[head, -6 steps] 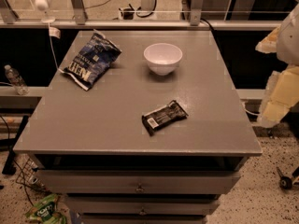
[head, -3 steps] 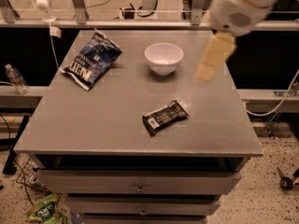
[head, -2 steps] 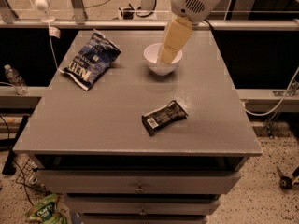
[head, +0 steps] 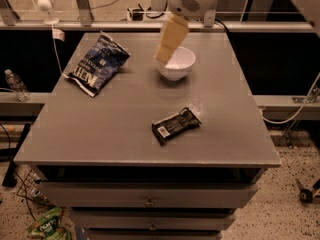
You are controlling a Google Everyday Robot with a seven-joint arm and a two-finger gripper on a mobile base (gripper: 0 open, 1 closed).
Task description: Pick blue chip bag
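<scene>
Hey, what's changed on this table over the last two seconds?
The gripper has swung in from the picture's right side, across the table, and now hangs over the white bowl, nearer the blue chip bag. Nothing has been picked up. Bag, bowl and black wrapper have not moved.

Grey table (head: 115,129) carries blue chip bag (head: 96,64), white bowl (head: 182,66), black wrapper (head: 176,125); gripper (head: 164,55) hangs over the bowl's left rim.

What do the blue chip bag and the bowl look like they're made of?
Blue chip bag: likely foil or plastic film, slightly glossy; it is crinkled, with creases catching light. Bowl: probably glazed ceramic or plastic; smooth, plain white. The gripper hangs over the bowl's left rim.
</scene>
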